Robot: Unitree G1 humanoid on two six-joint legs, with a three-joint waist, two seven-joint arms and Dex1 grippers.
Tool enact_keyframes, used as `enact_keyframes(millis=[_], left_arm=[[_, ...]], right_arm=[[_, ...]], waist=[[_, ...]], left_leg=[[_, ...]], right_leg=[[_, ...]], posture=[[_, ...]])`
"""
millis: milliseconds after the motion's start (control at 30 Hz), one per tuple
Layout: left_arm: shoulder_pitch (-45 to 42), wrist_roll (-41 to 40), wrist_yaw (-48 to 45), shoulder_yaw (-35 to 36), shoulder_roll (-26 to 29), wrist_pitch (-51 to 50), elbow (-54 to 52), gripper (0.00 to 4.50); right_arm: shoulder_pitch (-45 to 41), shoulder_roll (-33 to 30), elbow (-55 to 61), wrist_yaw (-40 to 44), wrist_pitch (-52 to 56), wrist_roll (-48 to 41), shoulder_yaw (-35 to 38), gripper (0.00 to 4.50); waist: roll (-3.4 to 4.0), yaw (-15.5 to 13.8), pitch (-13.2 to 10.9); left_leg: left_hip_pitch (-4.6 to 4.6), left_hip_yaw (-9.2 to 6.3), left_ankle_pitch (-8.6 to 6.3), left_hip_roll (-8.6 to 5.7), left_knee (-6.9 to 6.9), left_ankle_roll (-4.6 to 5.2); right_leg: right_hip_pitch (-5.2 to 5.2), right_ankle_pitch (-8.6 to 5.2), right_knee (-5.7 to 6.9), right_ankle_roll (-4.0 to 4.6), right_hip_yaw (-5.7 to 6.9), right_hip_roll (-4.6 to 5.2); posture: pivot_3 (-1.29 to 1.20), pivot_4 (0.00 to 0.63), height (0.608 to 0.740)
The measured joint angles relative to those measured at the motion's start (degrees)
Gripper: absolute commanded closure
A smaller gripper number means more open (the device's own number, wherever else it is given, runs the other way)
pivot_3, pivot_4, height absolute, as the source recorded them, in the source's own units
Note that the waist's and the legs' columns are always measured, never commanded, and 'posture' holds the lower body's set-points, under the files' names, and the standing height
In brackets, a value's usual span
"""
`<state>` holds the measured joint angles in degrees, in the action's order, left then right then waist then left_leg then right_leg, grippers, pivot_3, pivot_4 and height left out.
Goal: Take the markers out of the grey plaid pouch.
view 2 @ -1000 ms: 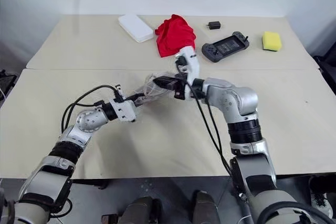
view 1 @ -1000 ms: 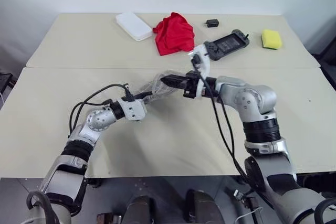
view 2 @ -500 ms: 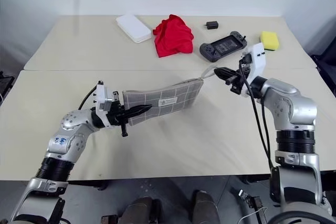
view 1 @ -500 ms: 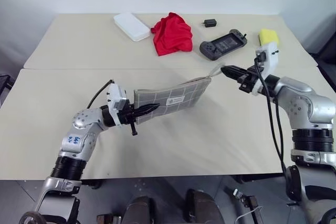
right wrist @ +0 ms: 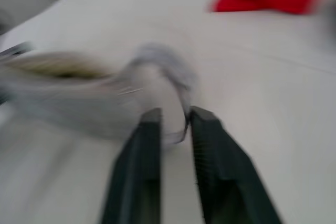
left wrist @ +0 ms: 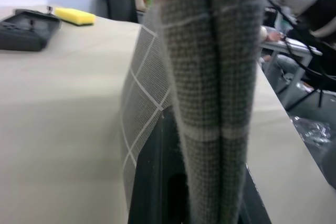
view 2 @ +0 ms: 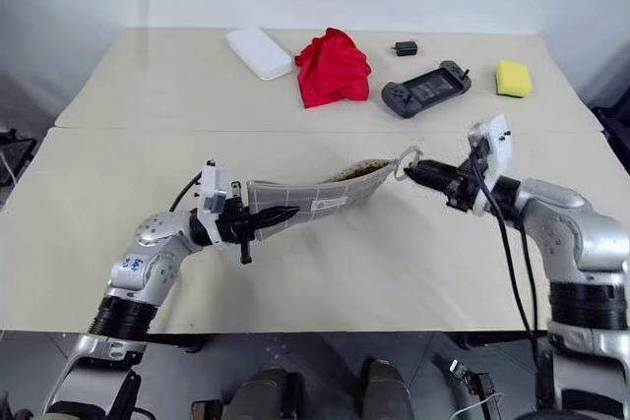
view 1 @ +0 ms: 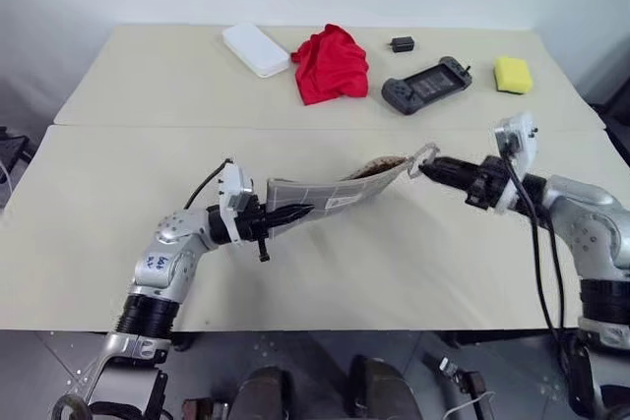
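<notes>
The grey plaid pouch (view 1: 330, 194) hangs stretched just above the near table, sagging in the middle. My left gripper (view 1: 293, 211) is shut on its left end, and the plaid fabric (left wrist: 210, 77) is pinched between its fingers. The pouch's right end is raised and its mouth (view 1: 382, 163) gapes, dark inside. A cord loop (view 1: 425, 153) sticks out from that end. My right gripper (view 1: 425, 168) points at the loop, its fingers a little apart, with the loop (right wrist: 168, 72) at the tips. The markers are hidden.
On the far table lie a white oblong box (view 1: 254, 48), a red cloth (view 1: 330, 63), a small black item (view 1: 401, 43), a black game controller (view 1: 425, 84) and a yellow sponge (view 1: 513, 74). A seam (view 1: 197, 127) separates the two tables.
My right gripper has drawn away to the right along the pouch to its cord end, and its fingers have parted. The pouch's mouth has opened. My left wrist rolled, still holding.
</notes>
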<state>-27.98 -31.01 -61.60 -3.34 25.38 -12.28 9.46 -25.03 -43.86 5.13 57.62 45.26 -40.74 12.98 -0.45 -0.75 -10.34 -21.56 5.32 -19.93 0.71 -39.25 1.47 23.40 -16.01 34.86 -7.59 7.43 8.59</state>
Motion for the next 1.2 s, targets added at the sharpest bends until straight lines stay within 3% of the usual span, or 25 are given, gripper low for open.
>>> enact_keyframes(millis=[133, 267, 467, 633, 800, 1000, 1200], left_arm=[[-0.60, 0.61, -1.01, 0.24, -0.30, 0.15, 1.31, 4.50], [-1.72, 2.81, 0.39, 1.08, -3.21, 4.08, 5.14, 4.50], [-4.37, 9.50, -0.32, -0.36, -5.37, 15.43, 9.47, 4.50], [-7.24, 13.34, -3.43, -2.86, -8.02, 22.96, 13.92, 4.50], [-10.31, 17.25, -2.49, -4.62, -10.34, 28.09, 18.03, 4.50], [-10.29, 18.09, -1.56, -4.71, -12.47, 29.43, 20.53, 4.50], [-9.66, 17.87, -1.26, -4.50, -12.64, 28.22, 20.12, 4.50]], right_arm=[[6.79, -5.11, 1.21, 6.26, -1.89, -0.86, 2.89, 1.31], [12.99, -9.65, -1.59, 12.04, -4.63, 0.08, 4.91, 1.31], [12.47, -9.81, -9.67, 11.91, -11.79, 3.84, 7.68, 1.31], [7.13, -14.89, -13.02, 12.29, -12.59, 3.78, 10.43, 2.96], [-0.81, -18.11, -3.99, 12.37, -8.21, 1.00, 7.92, 4.48], [-6.59, -13.63, 6.10, 10.15, -3.80, 0.04, -3.50, 4.48], [-8.29, -11.12, 6.36, 8.42, -6.11, 5.40, -10.73, 4.48]], waist=[[0.00, -0.78, 0.00], [-0.01, -0.91, 0.00], [0.00, -0.71, 0.00], [0.09, -0.85, -0.03], [0.09, -0.68, -0.03], [0.09, -0.68, -0.03], [0.09, -0.86, -0.03]], left_leg=[[0.01, 0.04, -0.02, -0.08, -0.05, 0.04], [0.03, 0.00, -0.02, -0.11, -0.12, 0.04], [0.06, 0.06, -0.02, -0.14, -0.15, 0.05], [0.02, 0.04, -0.01, -0.12, -0.26, 0.06], [0.02, -0.04, -0.02, -0.01, -0.30, 0.06], [-0.03, -0.13, -0.03, 0.07, -0.37, 0.08], [-0.59, -0.17, -0.12, -0.01, -0.86, 0.25]], right_leg=[[-0.07, 0.10, -0.12, -0.01, -0.02, -0.01], [-0.18, 0.13, -0.17, 0.01, 0.06, -0.03], [-0.19, 0.20, -0.18, 0.01, 0.05, -0.06], [-0.19, 0.21, -0.18, 0.00, 0.05, -0.04], [-0.20, 0.23, -0.19, 0.04, 0.10, -0.06], [-0.16, 0.26, -0.15, 0.08, 0.09, -0.04], [0.03, 0.41, -0.19, -0.10, 0.22, -0.02]], posture=[[0.00, 0.150, 0.740], [0.00, 0.150, 0.740], [0.00, 0.150, 0.740], [0.00, 0.150, 0.740], [0.00, 0.150, 0.740], [0.00, 0.150, 0.740], [0.00, 0.150, 0.740]])
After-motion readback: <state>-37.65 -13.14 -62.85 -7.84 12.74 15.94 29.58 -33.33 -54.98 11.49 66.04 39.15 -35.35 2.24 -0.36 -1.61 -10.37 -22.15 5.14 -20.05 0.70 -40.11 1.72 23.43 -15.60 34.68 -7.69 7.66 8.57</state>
